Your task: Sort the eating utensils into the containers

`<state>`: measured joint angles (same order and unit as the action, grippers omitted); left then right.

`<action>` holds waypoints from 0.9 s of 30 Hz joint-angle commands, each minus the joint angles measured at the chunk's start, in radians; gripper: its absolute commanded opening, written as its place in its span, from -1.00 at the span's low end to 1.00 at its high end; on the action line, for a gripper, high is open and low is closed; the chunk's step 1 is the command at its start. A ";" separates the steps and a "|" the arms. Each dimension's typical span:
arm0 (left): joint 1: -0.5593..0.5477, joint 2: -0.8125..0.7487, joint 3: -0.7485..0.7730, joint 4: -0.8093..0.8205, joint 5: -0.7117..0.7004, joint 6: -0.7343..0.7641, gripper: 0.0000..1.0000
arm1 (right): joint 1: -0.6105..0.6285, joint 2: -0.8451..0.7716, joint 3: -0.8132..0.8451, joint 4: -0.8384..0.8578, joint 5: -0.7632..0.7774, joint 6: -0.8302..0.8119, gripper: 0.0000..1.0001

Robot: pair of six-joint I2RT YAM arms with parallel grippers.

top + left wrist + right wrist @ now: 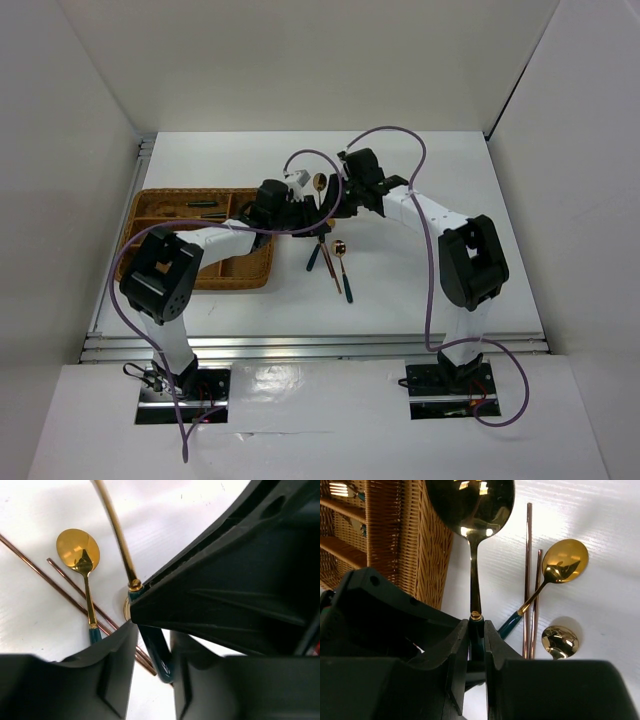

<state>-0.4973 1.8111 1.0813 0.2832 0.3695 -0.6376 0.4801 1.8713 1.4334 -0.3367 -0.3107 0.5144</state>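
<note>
My right gripper [476, 630] is shut on the teal handle of a large gold spoon [470, 505], just below its gold collar, and holds it above the table [319, 182]. My left gripper [152, 635] is open, and the end of that spoon's handle [156, 652] lies between its fingers against the right one. The two grippers meet at mid-table, left [308, 213] and right [332, 203]. The brown wicker tray [150, 205] lies to the left and also shows in the right wrist view [420, 555].
Below the grippers lie a small gold spoon [565, 560], two copper-gold chopsticks [527, 580] and another gold spoon head [560, 642]. They also show in the top view [340, 248]. The tray holds some dark-handled cutlery [205, 206]. White walls enclose the table.
</note>
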 commanded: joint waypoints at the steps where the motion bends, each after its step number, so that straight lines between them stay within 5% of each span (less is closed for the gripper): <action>1: -0.003 0.013 0.037 0.020 -0.024 -0.017 -0.13 | 0.006 -0.035 0.051 0.064 -0.025 -0.014 -0.92; 8: -0.003 0.004 0.016 0.011 -0.049 -0.037 -0.55 | 0.006 -0.035 0.051 0.061 -0.034 -0.014 -0.85; 14: 0.037 -0.093 -0.066 0.020 -0.103 -0.106 -0.58 | 0.006 -0.069 0.079 0.021 0.004 -0.033 -0.23; 22: 0.163 -0.231 -0.176 -0.033 -0.159 -0.240 -0.60 | -0.017 -0.211 0.079 -0.008 0.028 -0.042 0.04; 27: 0.242 -0.436 -0.253 -0.203 -0.360 -0.344 -0.60 | -0.061 -0.244 0.024 -0.008 0.082 -0.042 0.06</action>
<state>-0.2844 1.4944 0.8532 0.1566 0.1471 -0.8894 0.4530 1.6581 1.4563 -0.3378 -0.2726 0.4889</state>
